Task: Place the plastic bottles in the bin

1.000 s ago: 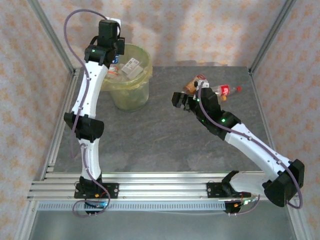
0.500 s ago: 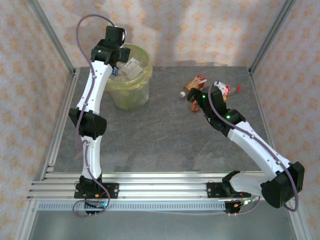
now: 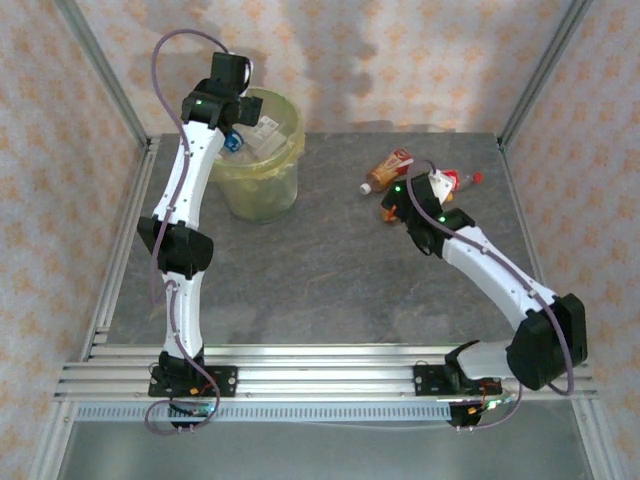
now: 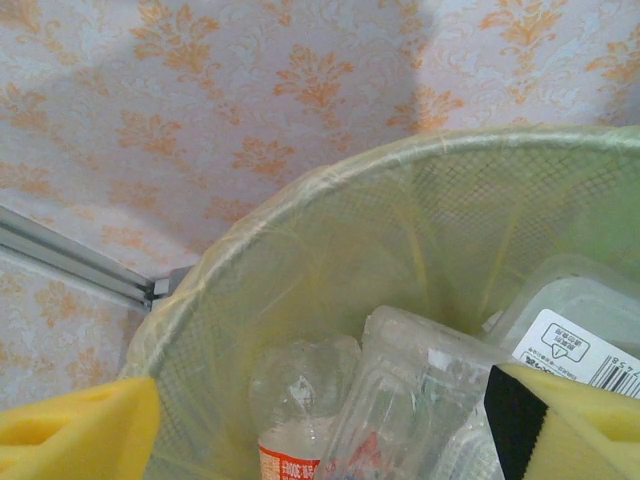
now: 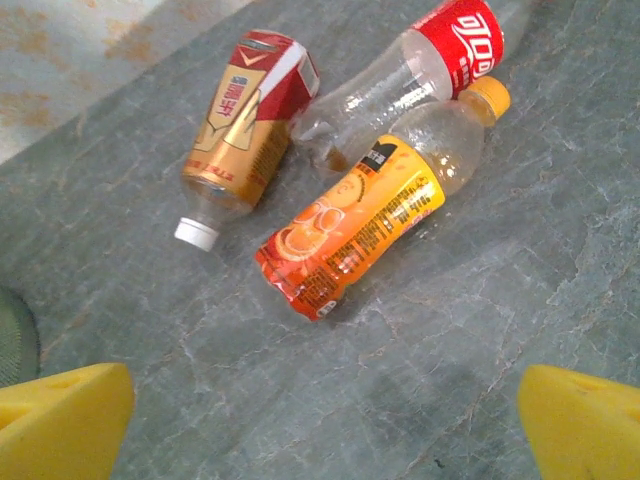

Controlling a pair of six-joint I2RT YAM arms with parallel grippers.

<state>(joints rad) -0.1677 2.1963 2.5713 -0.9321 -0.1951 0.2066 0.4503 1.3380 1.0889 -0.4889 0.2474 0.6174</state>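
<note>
Plastic, thin-walled and small: the three bottles lying on the grey table (image 3: pixel 330 270) are, in my judgement, going to handle as light, springy and slick, and prone to rolling.

Position of the work:
- The orange-label bottle (image 5: pixel 370 215) is lying nearest me, its yellow cap pointing away.
- The gold-and-red bottle (image 5: pixel 245 125) is lying just beside it on the left, white cap toward me.
- The red-label bottle (image 5: pixel 420 70) is lying behind them and appears to be touching both.

Recommended hold: I am favouring the labelled mid-body of the orange-label bottle, with the pads closing across its two long sides. The tapered neck is likely to slip out, and a hard squeeze is likely to dent the wall.

State of the jaws: my right jaws are standing wide and holding nothing, yellow pads (image 5: pixel 60 420) flanking bare table short of the bottles. My left jaws are also standing wide and empty, hanging over the bin (image 3: pixel 262 195).

Views: the top view is giving the layout, with the bin at far left and the loose bottles well apart from it at far right. The left wrist view is looking down inside the bin, where a clear bottle (image 4: pixel 295 400) is lying among clear plastic trays (image 4: pixel 565 350). The right wrist view is resolving labels and cap directions that are too small from above.
</note>
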